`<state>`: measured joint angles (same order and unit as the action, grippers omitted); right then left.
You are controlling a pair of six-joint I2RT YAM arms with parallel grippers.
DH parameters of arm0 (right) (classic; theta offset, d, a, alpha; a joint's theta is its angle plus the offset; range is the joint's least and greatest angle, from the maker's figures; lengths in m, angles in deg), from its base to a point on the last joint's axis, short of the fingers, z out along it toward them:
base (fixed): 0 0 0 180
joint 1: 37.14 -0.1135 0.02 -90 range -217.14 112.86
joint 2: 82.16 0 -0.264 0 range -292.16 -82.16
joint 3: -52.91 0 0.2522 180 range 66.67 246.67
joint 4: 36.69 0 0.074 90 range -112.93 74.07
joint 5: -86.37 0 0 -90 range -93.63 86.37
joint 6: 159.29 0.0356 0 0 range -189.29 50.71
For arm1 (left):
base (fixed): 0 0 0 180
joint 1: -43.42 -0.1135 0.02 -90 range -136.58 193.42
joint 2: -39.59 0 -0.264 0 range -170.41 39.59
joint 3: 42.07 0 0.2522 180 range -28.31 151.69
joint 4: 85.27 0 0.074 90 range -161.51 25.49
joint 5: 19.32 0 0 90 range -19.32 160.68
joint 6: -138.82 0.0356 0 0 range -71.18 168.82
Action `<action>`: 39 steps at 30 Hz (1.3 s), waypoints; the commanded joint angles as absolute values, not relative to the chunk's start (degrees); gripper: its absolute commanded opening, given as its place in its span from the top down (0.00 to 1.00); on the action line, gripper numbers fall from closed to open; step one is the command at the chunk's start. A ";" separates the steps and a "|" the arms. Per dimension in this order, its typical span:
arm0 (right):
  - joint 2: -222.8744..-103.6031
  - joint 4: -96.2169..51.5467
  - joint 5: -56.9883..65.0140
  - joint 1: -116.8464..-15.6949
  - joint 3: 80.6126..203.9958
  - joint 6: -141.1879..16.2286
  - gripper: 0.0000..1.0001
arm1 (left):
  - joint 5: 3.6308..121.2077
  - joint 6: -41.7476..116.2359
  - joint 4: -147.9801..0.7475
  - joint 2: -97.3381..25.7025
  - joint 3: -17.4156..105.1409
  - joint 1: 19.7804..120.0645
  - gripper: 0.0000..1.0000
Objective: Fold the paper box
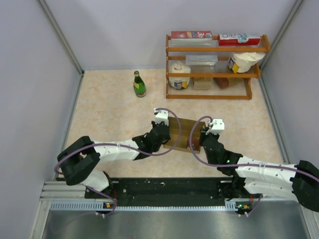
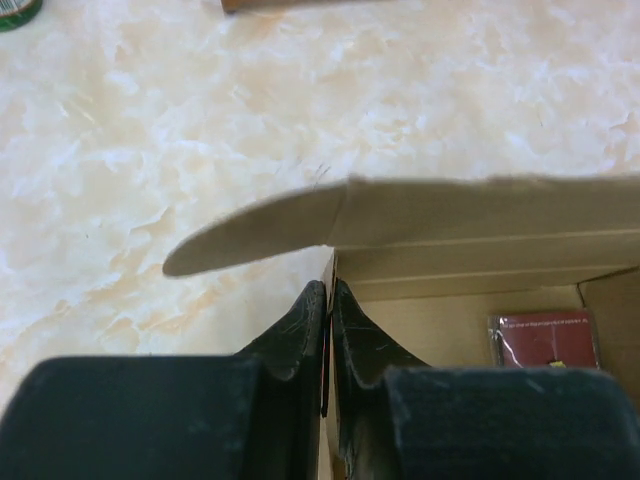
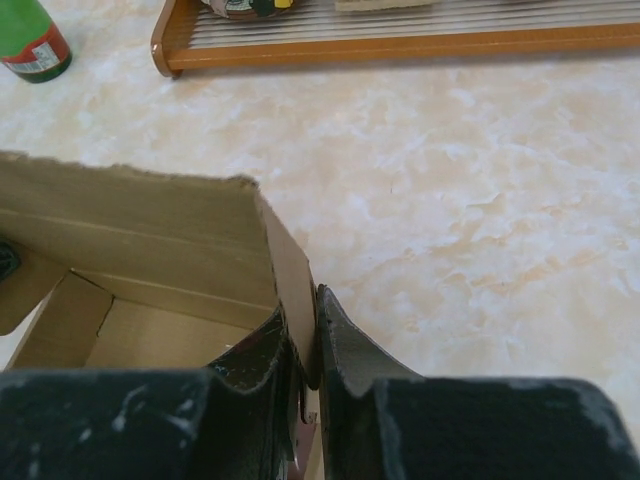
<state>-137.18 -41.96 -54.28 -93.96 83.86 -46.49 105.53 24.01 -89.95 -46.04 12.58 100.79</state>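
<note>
Robot lab test cell: plain grey partition walls [image 1: 30, 99] w/ alu posts [image 1: 60, 35] box in a marble-look tabletop [image 1: 109, 114], staged props only: wooden rack [image 1: 214, 49] of grocery packs [image 1: 191, 35] beyond right gripper [image 1: 198, 141], green bottle [image 1: 139, 84] beyond & left of left gripper [image 1: 168, 133].

Table [image 1: 109, 109]: beige marbled top, walled in by pale panels on the left, back and right.

Directly on it:
- green glass bottle [image 1: 139, 84], upright, back-left of centre, standing alone
- wooden shelf rack [image 1: 208, 96], back-right, close to the rear wall, well right of the bottle
- paper box [image 1: 182, 133], brown cardboard, open top, near the middle and in front of the rack. Can't tell if its base is fully down on the surface.

Near edge: black base plate [image 1: 169, 186], with a slotted metal rail [image 1: 149, 204] in front of it.
</note>
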 commanded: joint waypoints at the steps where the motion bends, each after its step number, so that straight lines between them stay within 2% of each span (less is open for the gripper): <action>1: -136.12 -42.71 -55.83 -96.47 83.11 -43.11 0.90 | 104.61 21.49 -88.83 -44.26 10.02 101.69 0.90; 27: -142.98 -33.57 -65.32 -104.64 84.95 -26.41 0.84 | 105.84 17.80 -85.31 -38.02 3.07 104.51 0.91; 34: -139.65 -23.03 -66.21 -106.22 85.30 -20.35 0.65 | 106.45 17.01 -84.70 -38.19 2.54 104.68 0.92; 39: -128.25 -13.11 -62.26 -106.31 85.13 -22.44 0.55 | 107.24 16.74 -84.43 -38.81 2.72 105.03 0.93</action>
